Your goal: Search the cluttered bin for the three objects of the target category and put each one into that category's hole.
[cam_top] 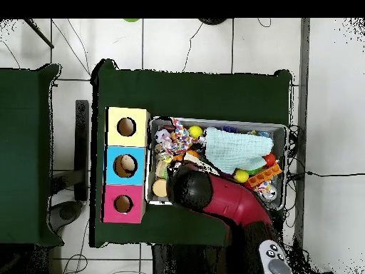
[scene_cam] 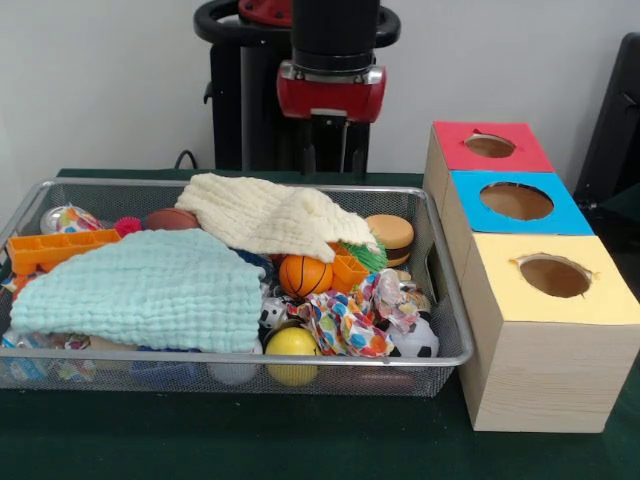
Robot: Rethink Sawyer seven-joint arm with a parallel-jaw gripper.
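I see the gripper (scene_cam: pixel 327 150) hanging above the far rim of the wire-mesh bin (scene_cam: pixel 452 300); whether its fingers are parted I cannot tell; it holds nothing I can make out. Below it lies a cream cloth (scene_cam: pixel 270 215), with a pale green cloth (scene_cam: pixel 145 290) beside it, a small basketball (scene_cam: pixel 305 275) and a wad of dotted paper (scene_cam: pixel 345 322); no clear plastic pieces show. The red-topped box's hole (scene_cam: pixel 490 146) stands farthest along the row, beside the bin.
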